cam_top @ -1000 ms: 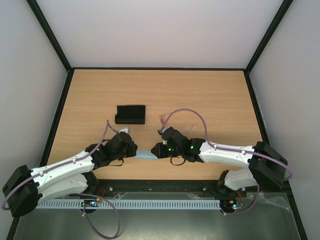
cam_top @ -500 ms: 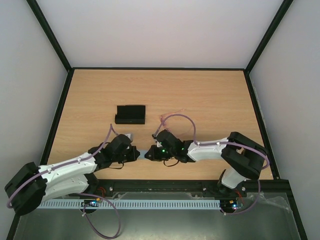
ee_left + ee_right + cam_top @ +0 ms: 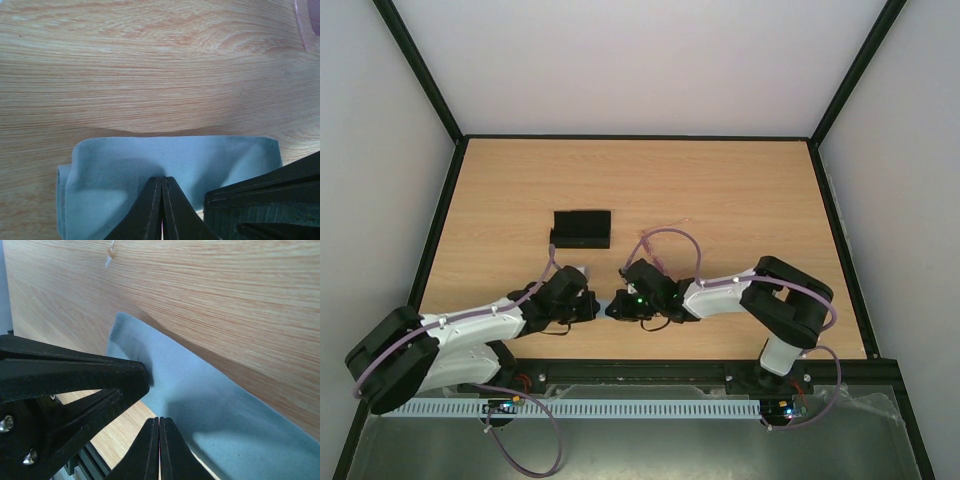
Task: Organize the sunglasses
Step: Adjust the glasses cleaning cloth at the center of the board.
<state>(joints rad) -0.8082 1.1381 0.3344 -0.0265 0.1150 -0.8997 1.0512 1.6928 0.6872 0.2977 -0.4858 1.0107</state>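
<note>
Left wrist: left gripper (image 3: 161, 179) closed empty just above the light blue cloth (image 3: 200, 160). There is no bite.
Right wrist: right gripper (image 3: 159, 421) also closed empty above that cloth, with the left one's fingers just beside it.
Risk, clash: both heads crowd one small cloth, so any inward move likely knocks finger on finger.
Risk, slip: if later pinches are shallow, uneven pull from either arm could tear one edge free and leave the cloth dangling.
Sunglasses: the sunglasses (image 3: 309, 22) lie on the table (image 3: 740, 190) just past the cloth's far right corner, ungripped.
Risk, nudge: a sagging cloth or low wrist swept forward would likely shove the light frame.
Cable: purple cable (image 3: 670, 231) loops over that spot, so a snag is possible.
Case: black case (image 3: 581, 228) sits farther back left, well apart.
</note>
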